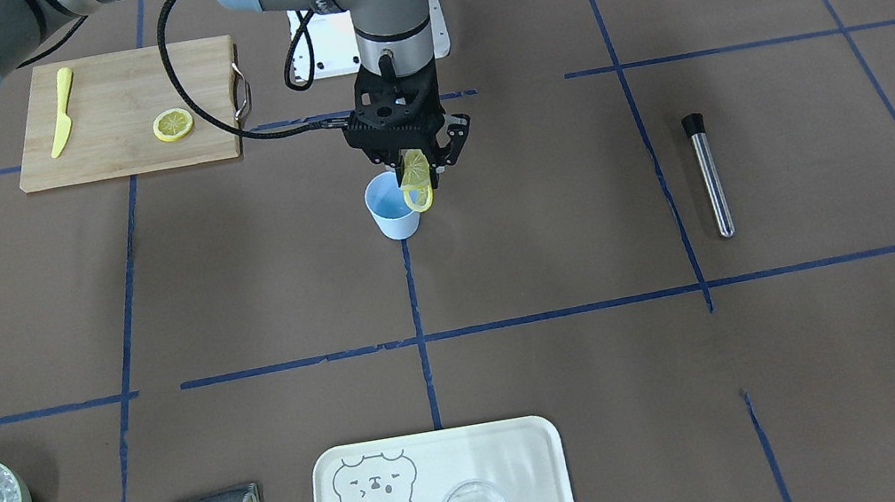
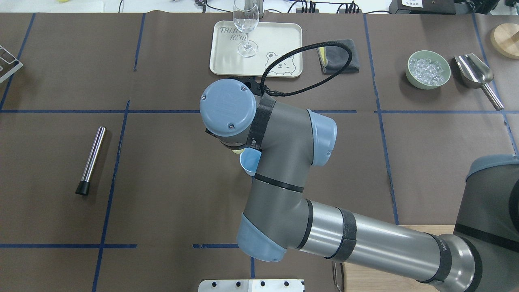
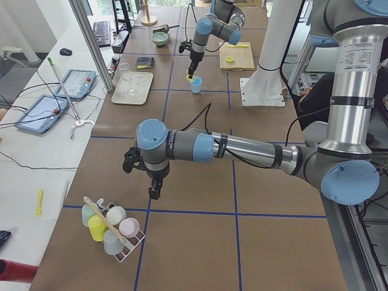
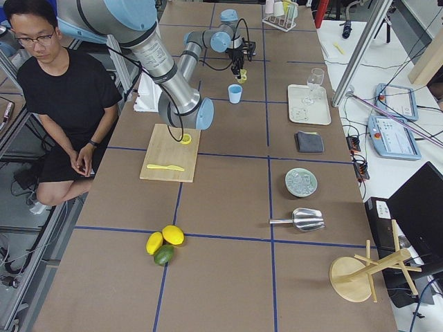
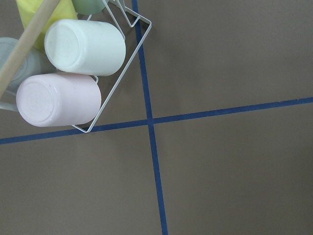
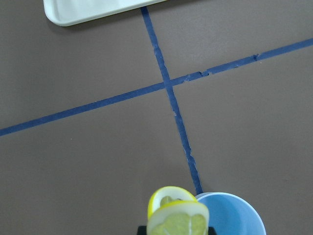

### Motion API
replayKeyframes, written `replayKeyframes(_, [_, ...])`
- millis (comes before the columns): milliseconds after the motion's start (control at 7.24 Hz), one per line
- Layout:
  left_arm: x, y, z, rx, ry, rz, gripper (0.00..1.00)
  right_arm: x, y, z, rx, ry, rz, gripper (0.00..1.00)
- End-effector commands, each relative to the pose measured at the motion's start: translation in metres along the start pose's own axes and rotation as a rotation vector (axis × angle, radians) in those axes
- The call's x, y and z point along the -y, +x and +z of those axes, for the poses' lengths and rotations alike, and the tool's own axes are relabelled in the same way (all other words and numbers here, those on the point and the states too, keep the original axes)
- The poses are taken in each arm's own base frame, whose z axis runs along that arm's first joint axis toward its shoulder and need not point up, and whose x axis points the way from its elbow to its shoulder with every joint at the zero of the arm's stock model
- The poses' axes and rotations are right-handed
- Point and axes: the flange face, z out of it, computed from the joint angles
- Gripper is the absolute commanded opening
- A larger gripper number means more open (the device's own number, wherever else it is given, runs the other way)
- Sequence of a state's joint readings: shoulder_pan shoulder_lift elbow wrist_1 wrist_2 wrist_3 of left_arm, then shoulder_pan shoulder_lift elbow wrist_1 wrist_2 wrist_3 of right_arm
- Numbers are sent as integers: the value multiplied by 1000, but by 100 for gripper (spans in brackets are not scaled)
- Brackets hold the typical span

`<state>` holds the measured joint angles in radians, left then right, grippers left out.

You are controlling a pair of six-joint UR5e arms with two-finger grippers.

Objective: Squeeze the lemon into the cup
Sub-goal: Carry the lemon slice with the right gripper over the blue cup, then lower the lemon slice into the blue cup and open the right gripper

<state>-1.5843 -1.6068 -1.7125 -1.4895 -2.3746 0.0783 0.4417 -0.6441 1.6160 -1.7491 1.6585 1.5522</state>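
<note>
The brown-papered worktop [image 1: 548, 208], gridded with blue tape, is recorded from the operators' side, left to right. A wooden board [image 1: 120, 114] carries a yellow knife [image 1: 60, 112] and a spare slice [image 1: 173, 125], both set well away from the working area. At centre, the right gripper [image 1: 424, 169] is opening around the lemon [image 1: 416, 180], which is bent double and hung low, presumably so that juice falls a short way. The slice hangs over the rim of the cup [image 1: 393, 206] rather than its mouth, so a small inward shift is judged advisable. Bare paper surrounds the cup, and a steel rod [image 1: 709, 174] lies well apart. The left gripper [image 3: 154, 193] is found beside a cup rack [image 3: 115, 233]; whether it is open cannot be told.
</note>
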Motion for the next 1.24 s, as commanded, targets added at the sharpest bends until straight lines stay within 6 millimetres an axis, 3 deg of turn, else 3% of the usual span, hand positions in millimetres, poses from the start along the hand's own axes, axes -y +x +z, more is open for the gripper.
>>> replayKeyframes(0, [3, 0, 0, 0, 0, 0, 100, 0, 7, 5, -57, -7, 5, 45])
replayKeyframes(690, [3, 0, 1, 0, -2, 0, 100, -2, 16, 17, -101, -10, 7, 49])
replayKeyframes(1105, [3, 0, 0, 0, 0, 0, 100, -6, 21, 22, -109, -16, 4, 59])
